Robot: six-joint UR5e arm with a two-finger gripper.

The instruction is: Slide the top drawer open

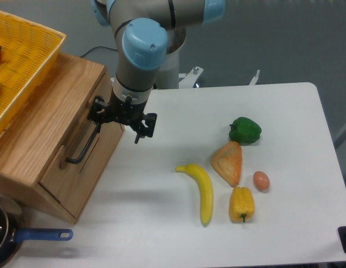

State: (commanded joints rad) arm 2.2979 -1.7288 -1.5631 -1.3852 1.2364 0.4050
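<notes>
One top drawer [77,131], light oak, at the left side of the table in a wooden cabinet [47,100]; front panel faces right, tilted in this view; one long black bar handle [83,146] runs down its front; drawer looks shut or nearly so, hard to tell; one gripper [121,118] sits at the handle's upper end, its two black fingers spread apart, the left one at or over the bar, the other out over the table; whether anything is actually gripped cannot be made out; one yellow mesh basket [27,53] on top of the cabinet, cut off at the left edge, contents barely visible; white table [161,223] holds one banana [202,190], one green pepper [245,130], one yellow pepper [241,204], one orange wedge-shaped item [228,162], one egg [261,180]; one pan with blue handle [41,235] at bottom left, mostly cut off.
</notes>
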